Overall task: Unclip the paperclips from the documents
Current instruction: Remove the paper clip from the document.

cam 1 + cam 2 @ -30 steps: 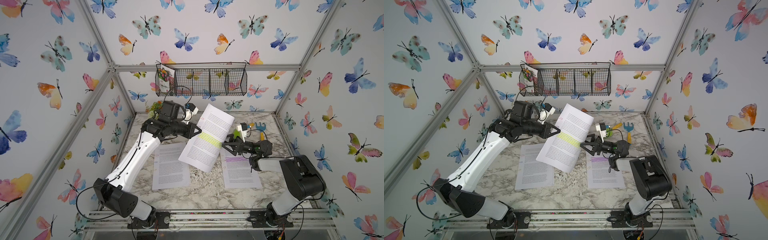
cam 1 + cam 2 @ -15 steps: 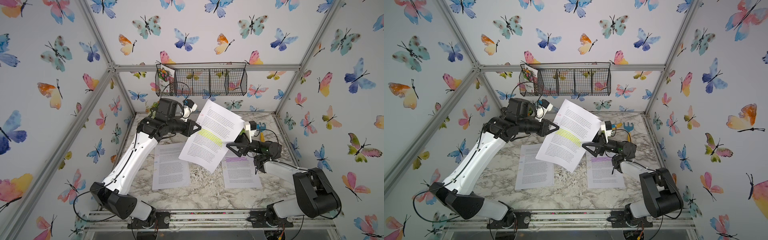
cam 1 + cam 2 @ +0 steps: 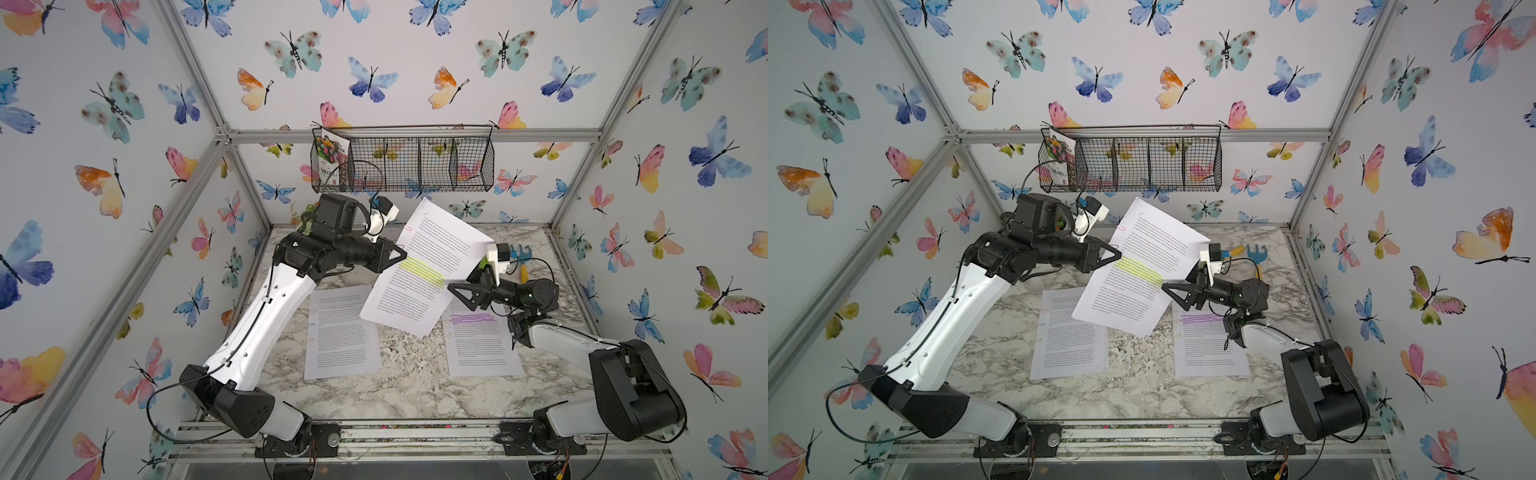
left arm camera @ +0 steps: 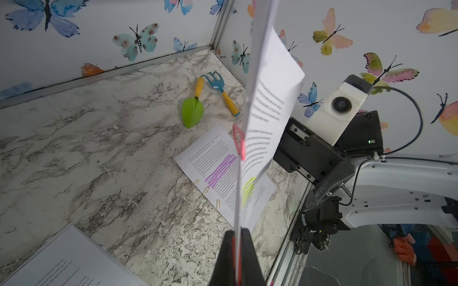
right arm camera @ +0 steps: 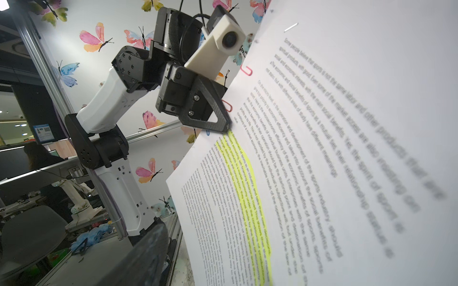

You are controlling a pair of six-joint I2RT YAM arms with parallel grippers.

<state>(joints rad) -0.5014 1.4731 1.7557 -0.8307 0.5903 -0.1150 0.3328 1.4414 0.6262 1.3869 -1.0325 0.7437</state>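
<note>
Yellow-highlighted document lifted in left pincer; long axis slanting rearward.

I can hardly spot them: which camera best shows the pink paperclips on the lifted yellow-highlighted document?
The right wrist view: two pink paperclips sit large on the yellow-highlighted document's edge, beside the left gripper. The left wrist view shows one edge-on; both top views show only a pink speck.

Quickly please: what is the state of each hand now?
Left hand: closed on the yellow-highlighted document.
Right hand: open beside that document, gripping nothing.
</note>
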